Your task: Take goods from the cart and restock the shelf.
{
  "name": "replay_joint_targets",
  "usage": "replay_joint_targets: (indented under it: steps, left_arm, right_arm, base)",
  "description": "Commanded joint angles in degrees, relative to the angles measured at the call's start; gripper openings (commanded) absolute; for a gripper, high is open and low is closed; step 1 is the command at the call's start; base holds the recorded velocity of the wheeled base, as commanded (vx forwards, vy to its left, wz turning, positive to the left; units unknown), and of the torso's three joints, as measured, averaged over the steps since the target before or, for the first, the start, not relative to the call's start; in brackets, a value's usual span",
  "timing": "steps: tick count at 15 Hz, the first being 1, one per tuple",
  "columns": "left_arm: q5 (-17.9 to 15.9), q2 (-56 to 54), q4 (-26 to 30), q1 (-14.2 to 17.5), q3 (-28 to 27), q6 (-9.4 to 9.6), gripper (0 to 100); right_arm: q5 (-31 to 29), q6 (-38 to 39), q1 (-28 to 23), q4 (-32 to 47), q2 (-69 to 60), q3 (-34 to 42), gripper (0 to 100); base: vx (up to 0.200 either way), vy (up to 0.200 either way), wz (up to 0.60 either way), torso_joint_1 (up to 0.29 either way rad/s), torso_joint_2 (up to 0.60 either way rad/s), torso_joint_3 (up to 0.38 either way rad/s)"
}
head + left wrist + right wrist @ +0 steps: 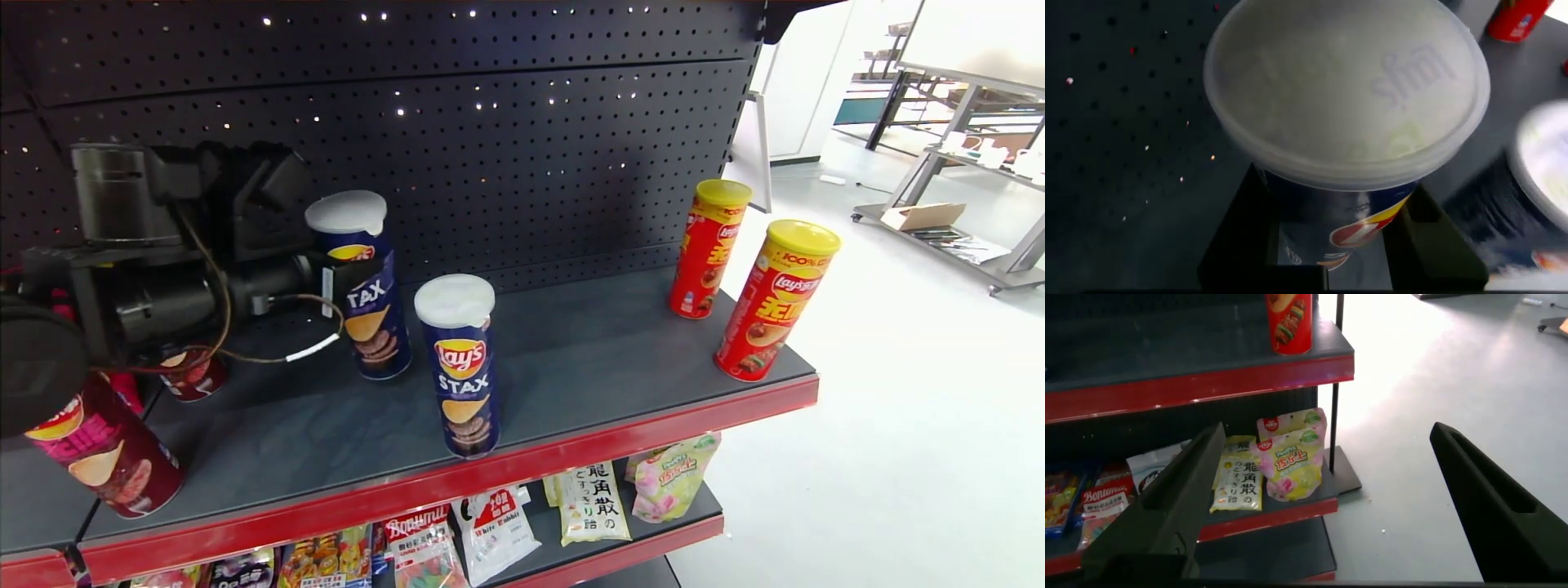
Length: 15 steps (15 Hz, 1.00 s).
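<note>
A blue chip can (pixel 365 306) with a white lid (pixel 1347 90) stands upright at the back left of the dark upper shelf (pixel 588 359). My left gripper (pixel 353 276) is shut on its upper body, one finger (pixel 1241 237) on each side. Whether its base touches the shelf I cannot tell. A second blue can (pixel 464 367) stands near the red front edge, close to the right of the held one. My right gripper (pixel 1327 433) is open and holds nothing, low beside the shelf unit's right end.
Two red cans (pixel 706 249) (pixel 775 302) stand at the shelf's right end. Two magenta cans stand at the left. Snack bags (pixel 588 498) lie on the lower shelf (pixel 1266 523). Pegboard backs the shelf; open floor lies to the right.
</note>
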Motion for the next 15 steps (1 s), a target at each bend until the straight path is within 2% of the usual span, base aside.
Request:
replay_joint_targets:
  steps: [1,4,7,10,11,13,15]
  left_arm:
    - [-0.02,9.34,-0.34,-0.11,-7.2,0.01,0]
    - [-0.02,13.12,-0.6,-0.11,-10.8,-0.07,0]
    - [-0.02,17.08,-4.64,-1.25,-13.35,-0.07,0]
    - [-0.11,20.77,-5.17,-1.6,-18.1,-0.25,0]
    - [-0.11,21.39,-5.26,-1.78,-18.98,-0.6,0]
    - [-0.11,22.79,-5.17,-2.13,-20.47,-2.71,0]
    - [-0.11,23.23,-5.26,-2.4,-20.47,-3.68,0]
  right_arm:
    - [0.04,0.01,0.0,-0.01,-0.02,0.02,100]
    - [0.04,-0.08,0.0,-0.01,-0.02,0.02,100]
    - [0.04,0.01,0.0,-0.01,-0.02,0.02,100]
    - [0.04,0.01,0.0,-0.01,-0.02,0.02,100]
    - [0.04,0.01,0.0,-0.01,-0.02,0.02,100]
    - [0.04,0.01,0.0,-0.01,-0.02,0.02,100]
    - [0.04,0.01,0.0,-0.01,-0.02,0.02,100]
  base:
    - [0.0,0.0,0.0,0.0,0.0,0.0]
    - [0.0,0.0,0.0,0.0,0.0,0.0]
    - [0.0,0.0,0.0,0.0,0.0,0.0]
    - [0.0,0.0,0.0,0.0,0.0,0.0]
    - [0.0,0.0,0.0,0.0,0.0,0.0]
    - [0.0,0.0,0.0,0.0,0.0,0.0]
    - [0.0,0.0,0.0,0.0,0.0,0.0]
